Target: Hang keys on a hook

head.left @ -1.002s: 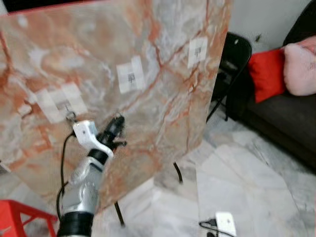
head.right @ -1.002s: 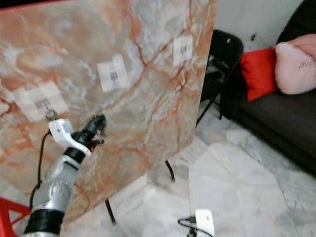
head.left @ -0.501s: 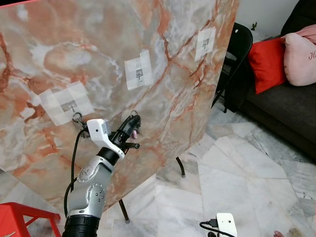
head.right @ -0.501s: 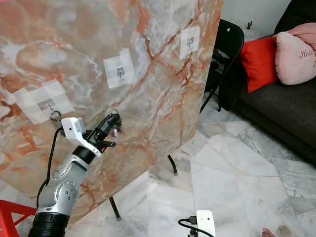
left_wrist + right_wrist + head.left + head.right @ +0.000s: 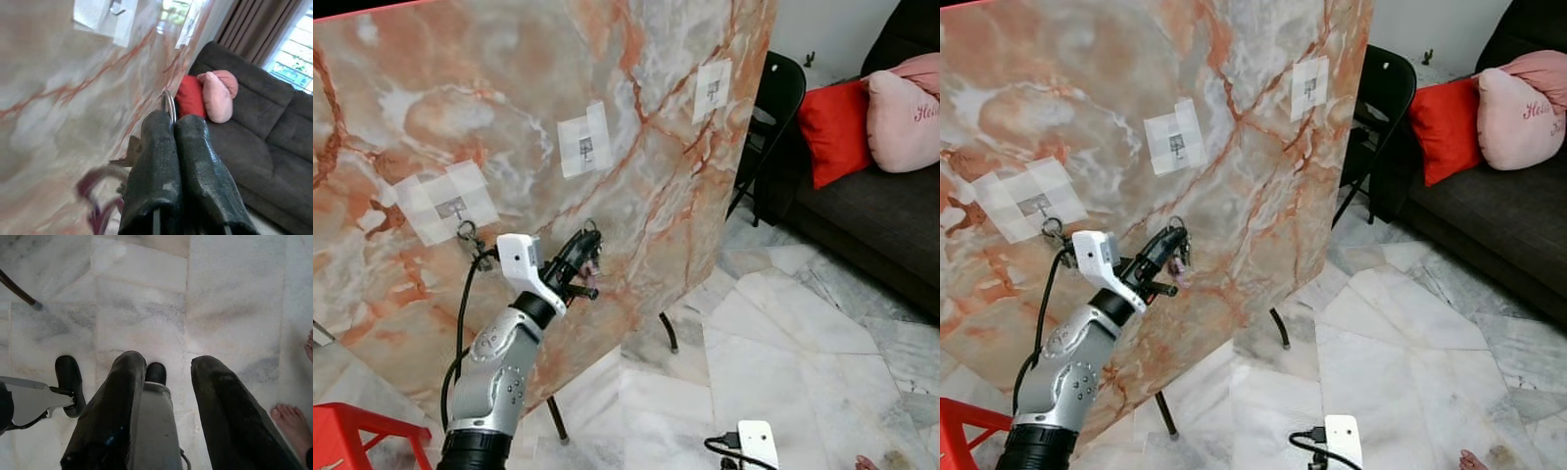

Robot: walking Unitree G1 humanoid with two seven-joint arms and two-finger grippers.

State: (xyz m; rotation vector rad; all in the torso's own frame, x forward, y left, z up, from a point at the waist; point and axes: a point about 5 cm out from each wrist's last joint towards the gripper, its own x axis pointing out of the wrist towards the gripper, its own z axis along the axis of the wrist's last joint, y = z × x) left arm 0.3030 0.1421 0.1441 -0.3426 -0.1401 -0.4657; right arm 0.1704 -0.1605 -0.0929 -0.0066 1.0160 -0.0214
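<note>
An upright marble-patterned board [image 5: 636,186] carries three small metal hooks on white tape patches: a left hook [image 5: 450,207], a middle hook [image 5: 584,148] and a right hook [image 5: 712,88]. My left gripper [image 5: 585,245] is raised close to the board, below the middle hook, and is shut on a bunch of keys [image 5: 593,266]. The key ring [image 5: 168,105] sticks out past the closed fingertips, and a purple tag dangles under them. A hook [image 5: 116,7] shows ahead in the left wrist view. My right gripper [image 5: 168,364] hangs open over the marble floor.
A black folding chair [image 5: 781,93] stands behind the board's right edge. A dark sofa [image 5: 881,215] with a red cushion [image 5: 834,127] and a pink cushion [image 5: 904,108] is at the right. A red stool [image 5: 342,436] and a white plug [image 5: 756,443] sit low. A person's bare foot [image 5: 291,423] is near.
My left gripper, still holding the keys, has shifted right along the board to a spot under the middle hook. The camera view has also shifted and sharpened.
</note>
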